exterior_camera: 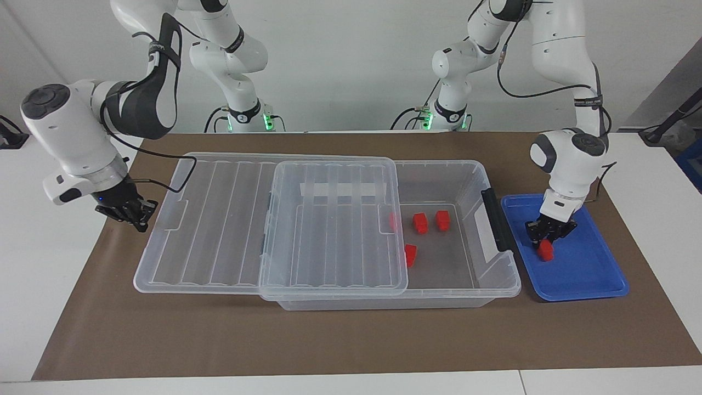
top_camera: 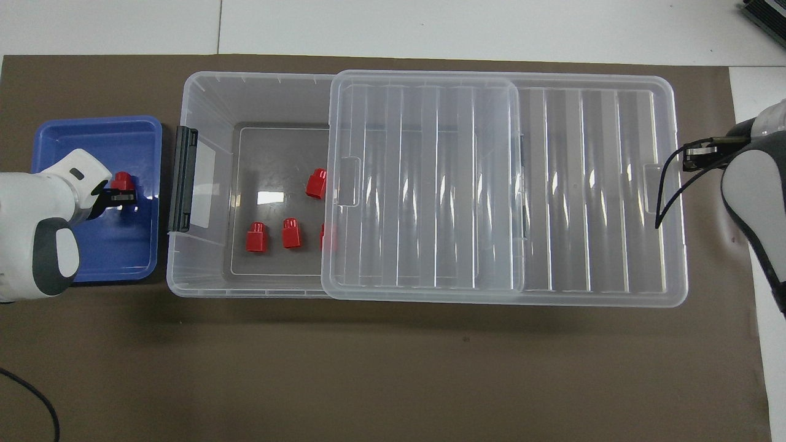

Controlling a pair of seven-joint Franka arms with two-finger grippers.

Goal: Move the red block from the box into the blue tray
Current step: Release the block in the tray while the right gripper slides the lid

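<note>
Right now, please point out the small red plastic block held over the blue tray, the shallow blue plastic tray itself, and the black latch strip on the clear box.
red block [exterior_camera: 545, 251]: facing view, its front face.
blue tray [exterior_camera: 587, 274]: facing view, bare floor.
black latch strip [exterior_camera: 497, 219]: facing view, its middle.

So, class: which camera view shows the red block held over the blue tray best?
The facing view: the red block hangs in full below the left gripper, low over the blue tray. In the overhead view, the block is partly covered by the gripper, and its height above the tray cannot be read.
</note>
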